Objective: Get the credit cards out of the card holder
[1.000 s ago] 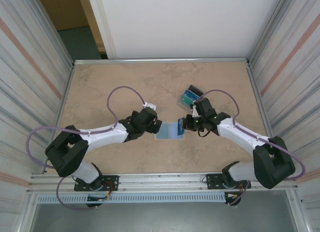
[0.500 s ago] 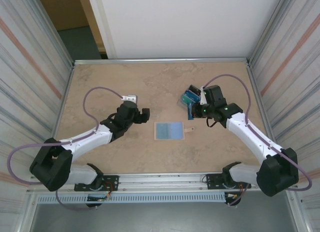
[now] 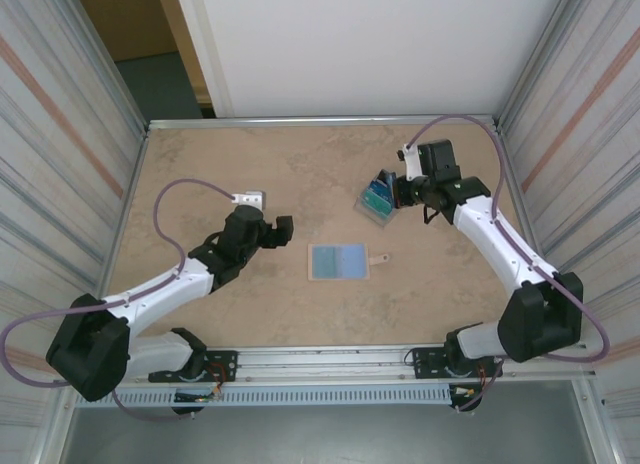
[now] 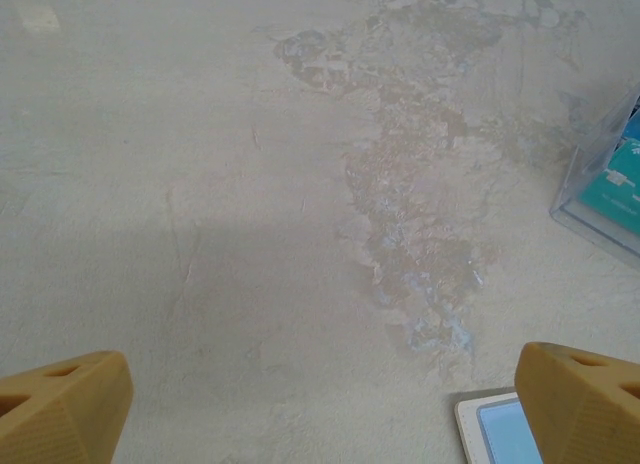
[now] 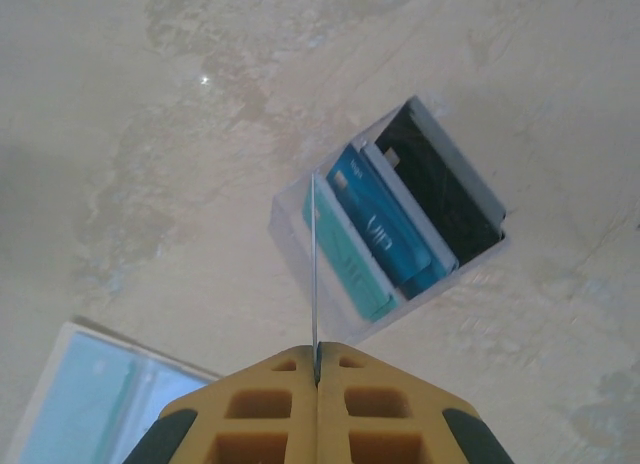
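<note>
The right gripper (image 3: 398,191) is pinched tight on a credit card (image 5: 314,254), which shows edge-on as a thin line rising from between its closed fingers. It hangs just above the clear tray (image 3: 372,210), at about one o'clock from the card holder (image 3: 337,261). In the tray stand a teal, a blue and a dark card (image 5: 385,229). The right arm stretches from its base at five o'clock up the right side of the table (image 3: 200,164), with the wrist bent inward.

The left gripper (image 3: 272,222) stands wide open with nothing in it, well above bare table at about ten o'clock from the holder. Its arm lies long and low towards seven o'clock.

The holder lies spread flat near the middle, pale blue panels up, with its snap tab (image 3: 380,258) at three o'clock.

A second ago both grippers were at the holder's two ends. Since then the right has carried the card off to the tray and the left has drawn back, while the holder has kept its place.
</note>
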Available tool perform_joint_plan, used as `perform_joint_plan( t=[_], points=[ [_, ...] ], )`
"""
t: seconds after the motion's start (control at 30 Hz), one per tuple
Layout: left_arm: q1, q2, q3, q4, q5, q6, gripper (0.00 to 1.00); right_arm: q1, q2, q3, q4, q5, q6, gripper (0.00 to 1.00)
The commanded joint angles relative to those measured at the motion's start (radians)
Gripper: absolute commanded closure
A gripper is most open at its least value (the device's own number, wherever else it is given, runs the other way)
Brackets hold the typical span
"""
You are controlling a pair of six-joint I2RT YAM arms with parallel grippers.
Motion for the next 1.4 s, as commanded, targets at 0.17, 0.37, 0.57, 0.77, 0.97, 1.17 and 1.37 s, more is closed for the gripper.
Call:
perform_joint_plan(
  t=[0.17, 0.37, 0.57, 0.77, 0.97, 1.17, 1.37],
  points=[
    [0.008, -0.023, -0.009, 0.026, 0.012, 0.019, 0.01, -0.011, 0.114, 0.121, -0.018, 0.011, -0.234, 1.0],
    [0.01, -0.01, -0.006, 0.026, 0.011, 0.021, 0.01, -0.012, 0.172, 0.174, -0.059, -0.025, -0.354, 1.0],
    [0.013, -0.012, -0.003, 0.021, 0.014, 0.022, 0.01, -0.017, 0.239, 0.222, -0.107, -0.036, -0.429, 1.0],
    [0.014, -0.023, -0.003, 0.012, 0.009, 0.026, 0.01, -0.022, 0.319, 0.264, -0.14, 0.001, -0.456, 1.0],
    [0.014, -0.022, -0.001, 0.01, 0.015, 0.025, 0.01, -0.022, 0.391, 0.298, -0.159, 0.038, -0.472, 1.0],
    [0.015, -0.018, 0.001, 0.015, 0.017, 0.024, 0.01, -0.021, 0.438, 0.332, -0.176, 0.059, -0.494, 1.0],
    [0.016, -0.015, 0.0, 0.02, 0.021, 0.025, 0.01, -0.024, 0.478, 0.364, -0.191, 0.069, -0.519, 1.0]
  ],
)
